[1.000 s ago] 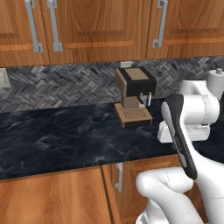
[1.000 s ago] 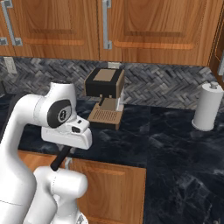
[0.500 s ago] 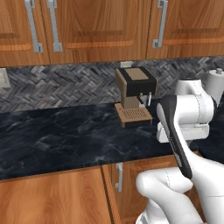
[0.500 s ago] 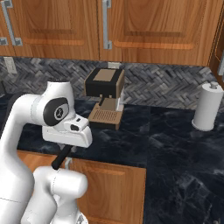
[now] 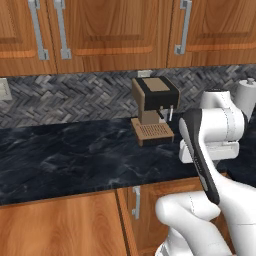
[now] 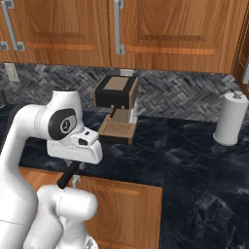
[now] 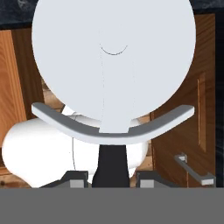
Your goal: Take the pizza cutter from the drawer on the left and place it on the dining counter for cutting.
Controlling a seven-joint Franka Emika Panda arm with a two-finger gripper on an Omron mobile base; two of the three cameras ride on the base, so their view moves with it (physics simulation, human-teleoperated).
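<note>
Now the hand [image 7: 112,181] has its two fingers [image 7: 78,180] squeezed on the dark handle of the pizza cutter [image 7: 113,74]. The cutter's big round white wheel stands up right past the fingers, with a grey curved guard across it. Its dark handle sticks out below the hand, at the front edge of the black counter [image 6: 194,165].

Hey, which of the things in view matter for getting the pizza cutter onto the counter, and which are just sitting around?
For the job:
pizza cutter, gripped in the hand
black counter

Just sitting around:
coffee machine
paper towel roll
wall cabinets
</note>
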